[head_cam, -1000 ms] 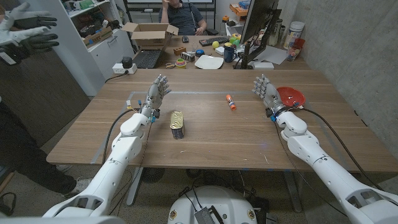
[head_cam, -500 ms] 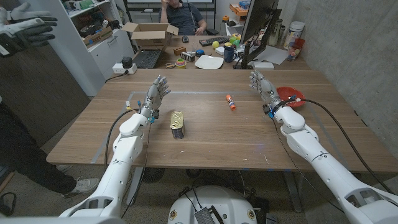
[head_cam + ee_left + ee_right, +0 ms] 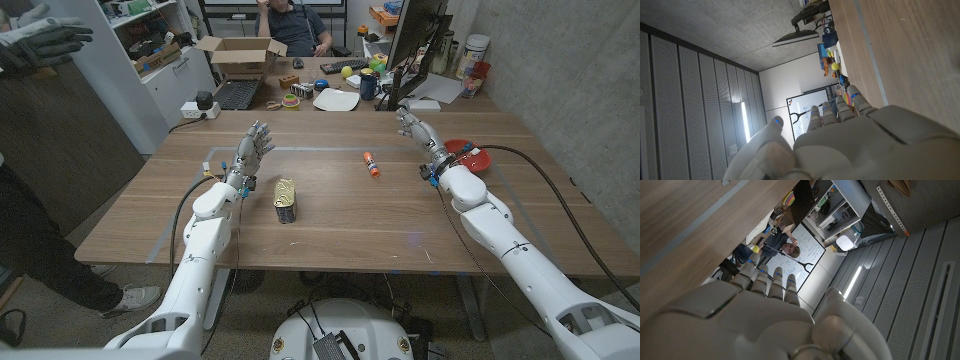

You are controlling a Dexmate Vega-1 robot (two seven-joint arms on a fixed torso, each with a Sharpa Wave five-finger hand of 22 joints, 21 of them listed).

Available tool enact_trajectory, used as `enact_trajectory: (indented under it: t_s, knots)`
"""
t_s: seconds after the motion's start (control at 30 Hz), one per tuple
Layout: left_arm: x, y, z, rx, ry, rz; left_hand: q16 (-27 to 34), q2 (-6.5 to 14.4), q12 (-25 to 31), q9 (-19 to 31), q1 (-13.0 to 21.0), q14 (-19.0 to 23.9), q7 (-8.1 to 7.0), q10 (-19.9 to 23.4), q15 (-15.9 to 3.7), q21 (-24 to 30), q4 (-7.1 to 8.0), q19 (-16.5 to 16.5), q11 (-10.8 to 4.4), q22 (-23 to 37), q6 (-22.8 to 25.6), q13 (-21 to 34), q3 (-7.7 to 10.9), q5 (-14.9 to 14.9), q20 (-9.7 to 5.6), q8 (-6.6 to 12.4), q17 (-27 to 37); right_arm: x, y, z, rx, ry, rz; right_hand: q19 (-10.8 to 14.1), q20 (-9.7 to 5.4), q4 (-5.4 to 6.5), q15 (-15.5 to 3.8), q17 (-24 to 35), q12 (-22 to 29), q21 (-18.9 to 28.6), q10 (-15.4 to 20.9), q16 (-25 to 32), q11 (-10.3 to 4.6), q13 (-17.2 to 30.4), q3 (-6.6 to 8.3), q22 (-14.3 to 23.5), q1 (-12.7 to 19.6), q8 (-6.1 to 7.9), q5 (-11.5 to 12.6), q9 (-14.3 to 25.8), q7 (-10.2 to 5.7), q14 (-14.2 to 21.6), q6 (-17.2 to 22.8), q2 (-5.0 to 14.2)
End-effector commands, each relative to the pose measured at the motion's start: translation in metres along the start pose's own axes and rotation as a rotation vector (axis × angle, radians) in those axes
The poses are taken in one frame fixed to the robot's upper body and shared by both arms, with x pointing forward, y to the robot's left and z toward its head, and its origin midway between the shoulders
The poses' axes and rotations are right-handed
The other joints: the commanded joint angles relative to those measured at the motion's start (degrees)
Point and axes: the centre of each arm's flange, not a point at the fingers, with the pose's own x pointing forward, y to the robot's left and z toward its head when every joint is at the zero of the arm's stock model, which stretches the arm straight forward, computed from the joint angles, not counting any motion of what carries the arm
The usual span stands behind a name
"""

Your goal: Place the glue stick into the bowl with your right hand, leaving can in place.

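No readable text anywhere; label on the can (image 3: 286, 197) at table centre too blurred to read.

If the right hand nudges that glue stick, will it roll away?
Probably: the glue stick lies on its side on the smooth table and looks round. It seems small and light, so the right hand should lift rather than push it.

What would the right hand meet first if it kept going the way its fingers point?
Probably nothing on the table: the right hand points toward the far edge, past the glue stick and beside the bowl. Depth is uncertain.
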Motion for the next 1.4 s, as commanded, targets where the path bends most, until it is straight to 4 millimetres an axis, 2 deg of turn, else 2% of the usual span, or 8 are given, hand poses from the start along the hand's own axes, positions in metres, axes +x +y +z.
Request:
enact_trajectory:
  t_s: [0.03, 0.5, 0.67, 0.9, 1.03, 1.17, 1.4]
  knots:
    - [0.002, 0.000, -0.001, 0.005, 0.000, -0.007, 0.3, 0.1, 0.2, 0.1, 0.6, 0.0, -0.41, -0.2, 0.51, -0.1, -0.02, -1.1, 0.32, 0.3, -0.1, 0.3, 0.04, 0.3, 0.22, 0.31, 0.3, 0.004, 0.007, 0.032, -0.225, -0.069, -0.007, 0.7, -0.45, -0.72, 0.18, 0.2, 0.1, 0.0, 0.0, 0.3, -0.31, 0.1, 0.11, 0.1, 0.8, 0.25, 0.1, 0.2, 0.02, 0.3, -0.4, -0.52]
    - [0.003, 0.001, -0.002, 0.006, -0.002, -0.008, 0.2, 0.1, 0.2, 0.1, 0.5, 0.0, -0.36, -0.2, 0.54, -0.2, -0.03, -1.1, 0.53, 0.3, -0.2, 0.3, -0.08, 0.4, 0.21, 0.30, 0.3, 0.006, 0.019, 0.054, -0.457, -0.140, -0.030, 3.1, -1.71, -2.89, -0.98, 0.1, 0.2, 0.3, 0.0, 0.5, -0.49, 0.1, -0.02, 0.0, 3.1, 0.43, 0.2, 0.2, 0.12, 1.6, -0.7, -2.13]
    - [0.003, 0.001, -0.002, 0.009, -0.003, -0.007, 0.2, 0.1, 0.2, 0.1, 0.5, 0.0, -0.38, -0.2, 0.55, -0.3, -0.04, -1.1, 0.46, 0.3, -0.2, 0.3, -0.13, 0.4, 0.27, 0.29, 0.3, 0.005, 0.027, 0.063, -0.608, -0.147, -0.059, 4.3, -2.07, -3.90, -1.52, 0.1, 0.3, 0.3, 0.2, 0.7, -0.85, 0.1, 0.01, -0.1, 4.2, 0.51, 0.3, 0.2, 0.09, 2.5, -0.7, -2.65]
    - [0.004, 0.001, -0.003, 0.009, -0.001, -0.013, 0.2, 0.0, 0.2, 0.1, 0.5, -0.1, -0.35, -0.3, 0.54, -0.3, -0.04, -1.1, 0.46, 0.3, -0.3, 0.3, -0.21, 0.4, 0.25, 0.26, 0.3, 0.006, 0.037, 0.069, -0.730, -0.147, -0.071, 7.7, -1.69, -5.28, -2.28, 0.1, 0.5, 0.9, 1.0, 0.9, -1.26, 0.1, -0.33, -0.2, 5.6, 0.69, 0.5, 0.2, 0.55, 4.4, -0.2, -3.86]
    - [0.005, 0.001, -0.003, 0.008, -0.004, -0.013, 0.2, 0.0, 0.1, 0.1, 0.5, -0.1, -0.28, -0.4, 0.53, -0.4, -0.04, -1.1, 0.63, 0.3, -0.3, 0.3, -0.25, 0.4, 0.25, 0.26, 0.3, 0.008, 0.043, 0.072, -0.786, -0.124, -0.078, 9.4, -2.17, -6.00, -3.07, 0.1, 0.9, 1.2, 2.1, 1.1, -1.70, 0.1, -0.57, -0.2, 6.4, 0.84, 0.7, 0.2, 0.59, 5.7, 0.3, -4.57]
    - [0.005, 0.002, -0.004, 0.009, -0.003, -0.013, 0.2, 0.0, 0.1, 0.1, 0.5, -0.1, -0.31, -0.4, 0.62, -0.4, -0.04, -1.1, 0.54, 0.3, -0.3, 0.3, -0.28, 0.4, 0.27, 0.26, 0.3, 0.011, 0.048, 0.073, -0.851, -0.115, -0.076, 11.1, -2.84, -6.75, -3.59, 0.1, 1.0, 1.4, 2.5, 1.1, -1.73, 0.1, -0.64, -0.3, 7.4, 1.00, 0.8, 0.2, 1.44, 6.6, 0.9, -5.02]
    - [0.004, 0.003, -0.005, 0.005, -0.003, -0.010, 0.1, 0.0, 0.2, 0.1, 0.4, -0.2, -0.34, -0.4, 0.63, -0.5, -0.03, -1.1, 0.60, 0.3, -0.3, 0.3, -0.37, 0.4, 0.28, 0.26, 0.3, 0.016, 0.056, 0.074, -0.931, -0.093, -0.051, 11.8, -3.73, -7.64, -3.97, 0.1, 0.9, 1.3, 2.5, 1.0, -1.97, 0.1, -0.48, -0.3, 8.7, 1.10, 1.1, 0.2, 2.04, 7.0, 1.4, -5.18]
